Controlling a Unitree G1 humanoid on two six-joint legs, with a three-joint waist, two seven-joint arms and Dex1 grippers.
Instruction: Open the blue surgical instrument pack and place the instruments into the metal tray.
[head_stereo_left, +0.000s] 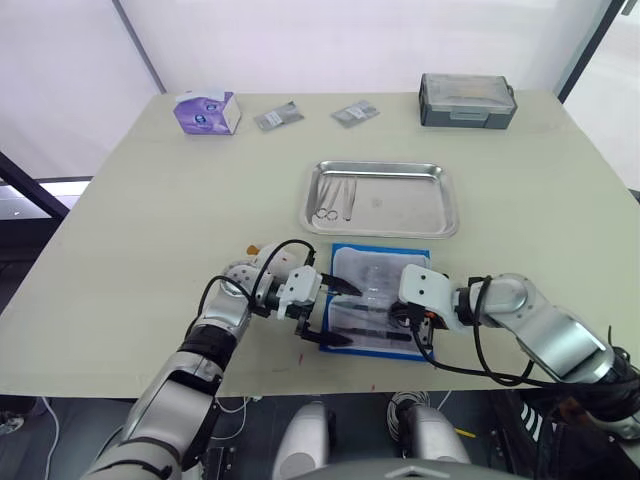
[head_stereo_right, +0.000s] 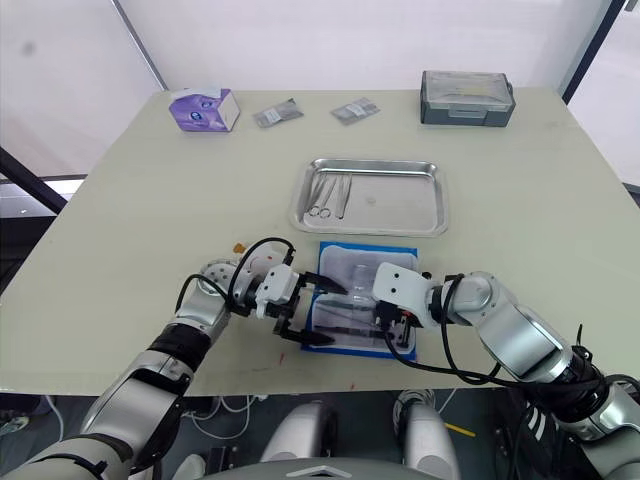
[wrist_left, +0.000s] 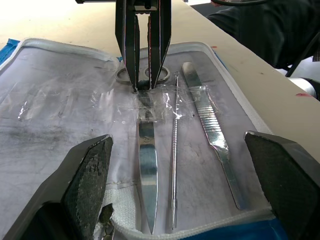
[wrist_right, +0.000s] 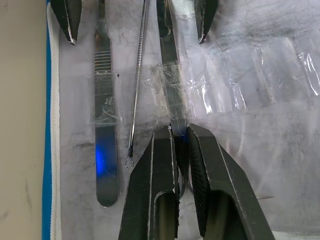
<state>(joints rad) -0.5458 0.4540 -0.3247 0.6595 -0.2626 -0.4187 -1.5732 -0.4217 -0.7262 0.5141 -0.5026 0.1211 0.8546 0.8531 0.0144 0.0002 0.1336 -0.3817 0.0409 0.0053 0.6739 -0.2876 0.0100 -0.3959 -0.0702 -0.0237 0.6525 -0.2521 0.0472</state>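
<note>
The metal tray (head_stereo_left: 440, 205) already holds two instruments (head_stereo_left: 337, 200); the blue surgical instrument pack (head_stereo_left: 372, 297), just in front, lies open with three remaining under clear straps. The right gripper (wrist_right: 181, 137) is pinched on the scissors (wrist_left: 146, 165); the left gripper (head_stereo_left: 329, 313) is wide open, empty. A grey box (head_stereo_left: 467, 100), packets (head_stereo_left: 278, 116) and a purple carton (head_stereo_left: 206, 111) sit well clear.

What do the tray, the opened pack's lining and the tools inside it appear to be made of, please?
The metal tray: probably polished steel, mirror-bright. The pack's lining: seemingly grey-white fabric under crinkled clear plastic straps. The instruments: shiny silver metal, likely steel; one handle is ridged.
</note>
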